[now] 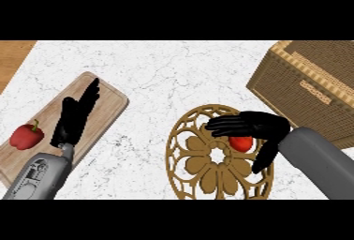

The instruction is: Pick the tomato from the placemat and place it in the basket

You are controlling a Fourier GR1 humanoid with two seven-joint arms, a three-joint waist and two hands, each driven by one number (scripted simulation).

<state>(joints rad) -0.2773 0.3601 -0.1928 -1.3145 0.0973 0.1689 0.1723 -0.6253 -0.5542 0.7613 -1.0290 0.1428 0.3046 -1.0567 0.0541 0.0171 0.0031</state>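
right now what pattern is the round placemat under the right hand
The round tan placemat is an openwork cutout with a flower at its centre and looped scrolls around the rim, seen best in the head view.

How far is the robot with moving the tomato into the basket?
Done: the right hand has reached the tomato on the placemat. In hand: its fingers and thumb are still open around the tomato, which looks not yet lifted. Left: lifting it and carrying it to the basket at the upper right. The left hand rests open over the cutting board.
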